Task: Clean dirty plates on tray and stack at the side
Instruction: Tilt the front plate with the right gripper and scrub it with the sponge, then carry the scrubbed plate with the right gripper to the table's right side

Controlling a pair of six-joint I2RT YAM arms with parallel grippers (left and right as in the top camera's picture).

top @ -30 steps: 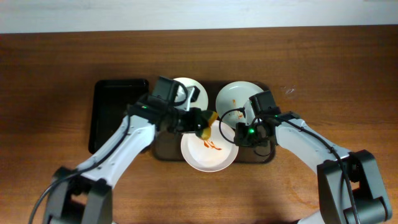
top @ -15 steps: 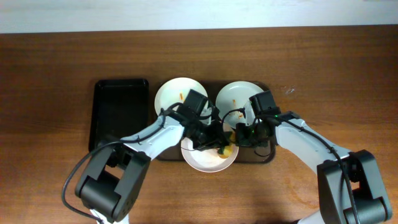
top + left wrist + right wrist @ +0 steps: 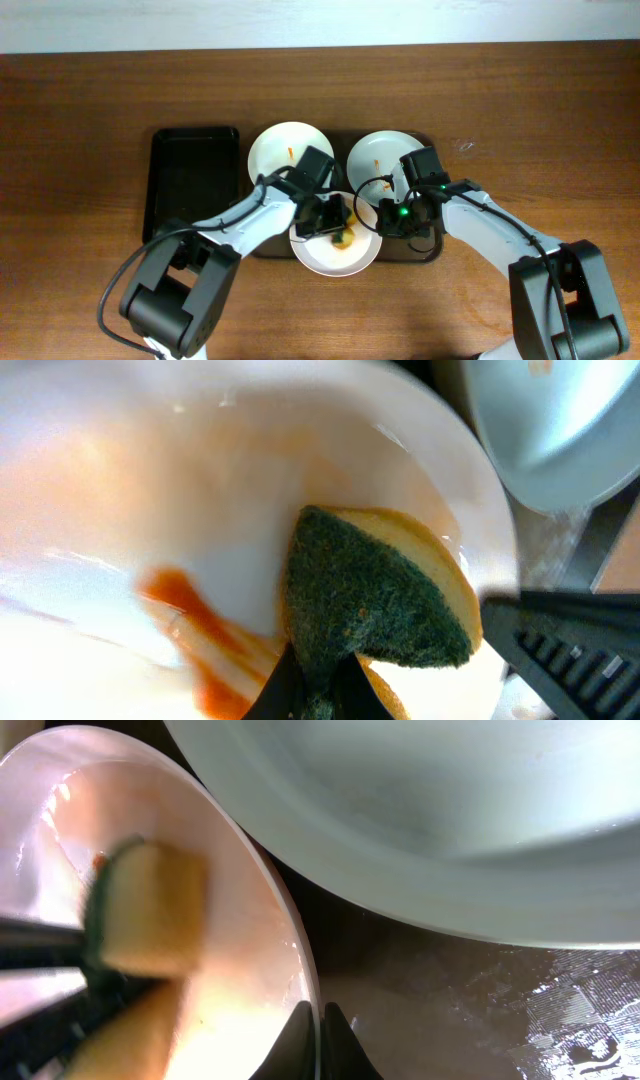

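wooden table (image 3: 100, 280) holds the tray (image 3: 335, 150); left claw (image 3: 335, 225) pinches a sponge (image 3: 380, 600) on a plate (image 3: 330, 258), right claw (image 3: 312, 1025) pinching its rim.

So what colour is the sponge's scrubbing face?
Dark green; the sponge shows best in left wrist view.

The tray (image 3: 338, 142) sat at the middle of the table (image 3: 100, 100). The rear-left plate (image 3: 278, 150) lay in the tray's rear left corner, and the rear-right plate (image 3: 372, 152) in its rear right corner. The front plate (image 3: 335, 258) lay at the middle of the tray's front edge, overhanging it. The sponge (image 3: 343, 237) rested in the front plate. The narrower tray (image 3: 190, 185) lay on the table just beside the tray's left side.
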